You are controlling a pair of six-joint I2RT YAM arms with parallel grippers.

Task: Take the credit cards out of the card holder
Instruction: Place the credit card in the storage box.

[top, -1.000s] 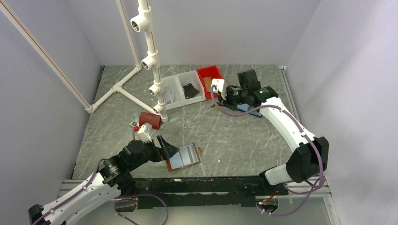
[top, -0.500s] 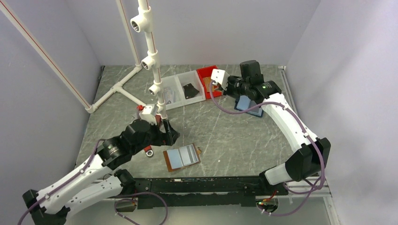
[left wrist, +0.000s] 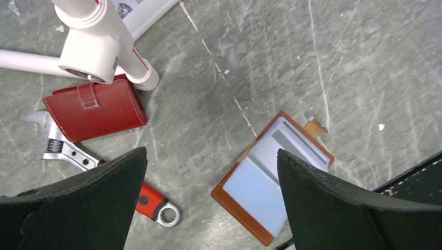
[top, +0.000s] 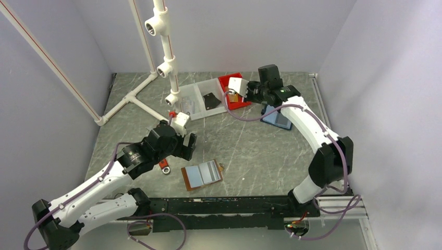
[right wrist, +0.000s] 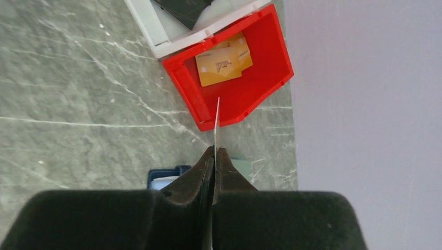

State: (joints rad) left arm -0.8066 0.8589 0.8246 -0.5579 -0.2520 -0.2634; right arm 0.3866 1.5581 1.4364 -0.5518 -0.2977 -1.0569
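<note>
Holder (top: pixel 202 175) lies open, face up, on the counter (top: pixel 250 146), near edge, left of centre. Right tool (right wrist: pixel 214 151) clamped on a pale card (right wrist: pixel 216 119), seen edge-on, over the far red bin (right wrist: pixel 250 91) holding orange cards (right wrist: pixel 221 65). Left tool (left wrist: pixel 211 153) apart, above the holder, with a red case (left wrist: pixel 94 109) and wrench (left wrist: pixel 68 151) to the left.
</note>
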